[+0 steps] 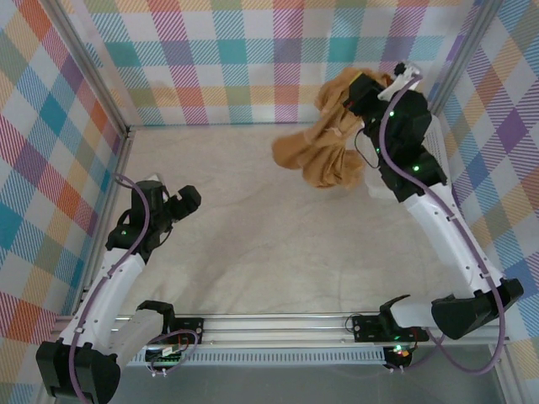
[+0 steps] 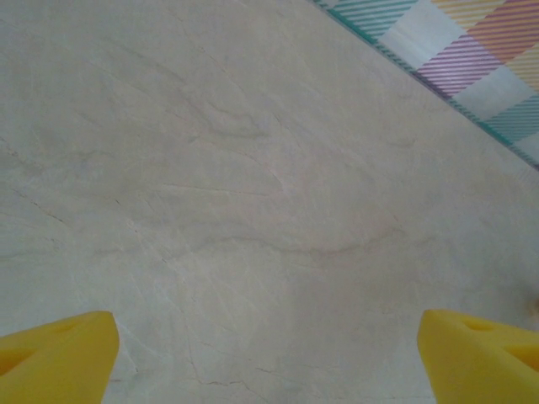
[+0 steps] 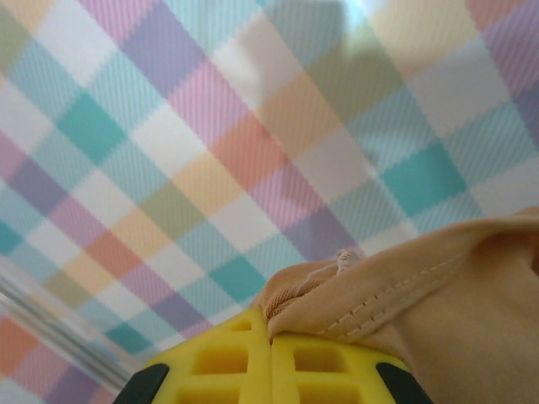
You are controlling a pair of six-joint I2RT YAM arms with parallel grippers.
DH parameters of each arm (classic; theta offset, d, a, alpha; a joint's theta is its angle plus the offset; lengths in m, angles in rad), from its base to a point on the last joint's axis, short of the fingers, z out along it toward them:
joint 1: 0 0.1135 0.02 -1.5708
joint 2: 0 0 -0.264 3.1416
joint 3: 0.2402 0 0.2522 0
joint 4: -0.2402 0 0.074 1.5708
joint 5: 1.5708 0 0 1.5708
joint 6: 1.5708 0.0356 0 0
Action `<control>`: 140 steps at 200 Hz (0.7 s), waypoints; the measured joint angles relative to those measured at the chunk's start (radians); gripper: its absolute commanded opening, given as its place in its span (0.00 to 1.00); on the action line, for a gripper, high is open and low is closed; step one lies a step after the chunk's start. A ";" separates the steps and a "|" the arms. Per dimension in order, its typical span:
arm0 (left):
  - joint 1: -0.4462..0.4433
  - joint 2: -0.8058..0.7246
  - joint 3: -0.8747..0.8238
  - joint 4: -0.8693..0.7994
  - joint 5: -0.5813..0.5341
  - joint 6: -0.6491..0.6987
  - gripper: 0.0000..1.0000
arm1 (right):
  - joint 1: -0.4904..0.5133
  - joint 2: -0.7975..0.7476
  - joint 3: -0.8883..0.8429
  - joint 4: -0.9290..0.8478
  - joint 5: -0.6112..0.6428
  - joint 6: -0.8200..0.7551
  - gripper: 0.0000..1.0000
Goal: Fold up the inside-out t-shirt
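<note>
Right gripper is hard up against its wrist lens: yellow tips pressed together, pinching a fold of the t-shirt. Stitched seam runs along that fold just past the tips. Behind it I see plaid wall.

From the top camera, the right arm reaches to the far right corner of the table. The tan shirt hangs bunched from the gripper, up against the back wall. Most of the fabric drapes down and to the left of the arm. Lowest folds are at or just above the tabletop near the far edge; I can't tell if they touch.

Left gripper is over the left side of the table, well apart from the shirt. Jaws are spread wide: in its wrist view the two yellow tips sit at the bottom corners with bare, pale tabletop between them. Strip of plaid wall cuts the top right corner of that view.

Plaid walls close the table in on the left, back and right. Metal rail runs along the near edge between the two arm bases.
</note>
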 measured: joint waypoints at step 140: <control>-0.006 0.076 -0.034 0.075 0.202 -0.048 0.88 | 0.166 0.945 0.849 -0.709 -0.314 -0.022 0.68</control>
